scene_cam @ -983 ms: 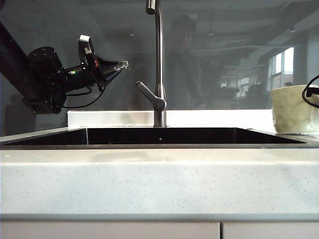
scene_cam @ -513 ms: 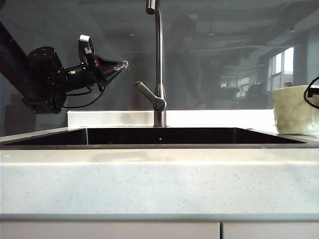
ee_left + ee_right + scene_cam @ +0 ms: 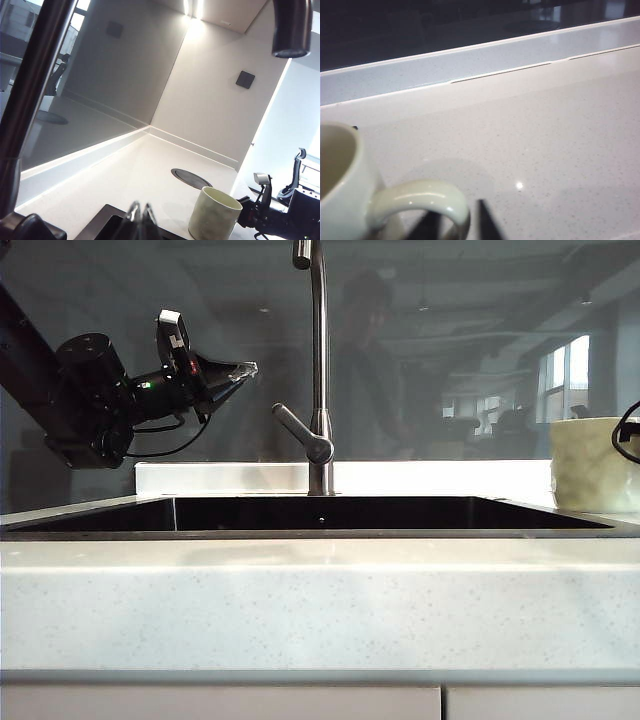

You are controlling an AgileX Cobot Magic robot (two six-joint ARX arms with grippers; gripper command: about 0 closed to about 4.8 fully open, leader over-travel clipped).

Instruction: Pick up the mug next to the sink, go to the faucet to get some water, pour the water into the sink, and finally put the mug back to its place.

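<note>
mug back on the worktop at the right end of the sink

the mug (image 3: 592,462), pale cream with a loop handle, stands upright on the speckled worktop (image 3: 320,600) just past the right end of the sink (image 3: 320,514), near the worktop's right edge in the exterior view. the right gripper (image 3: 454,220) is at the mug's handle; its two dark fingertips (image 3: 487,222) sit on either side of the loop, slightly parted, and whether they touch it cannot be told. in the left wrist view the right arm's black body sits just beside the mug, on the side away from the sink.

the left gripper (image 3: 238,373) hangs in the air above the left end of the sink, pointing toward the faucet (image 3: 319,370), its clear fingertips pressed together on nothing. the faucet rises from the back rim of the sink at its middle, lever angled to the left. nothing stands between mug and sink. a round dark disc (image 3: 191,178) lies flush in the worktop behind the mug. a dark glass panel runs along the back edge. no writing is readable.
</note>
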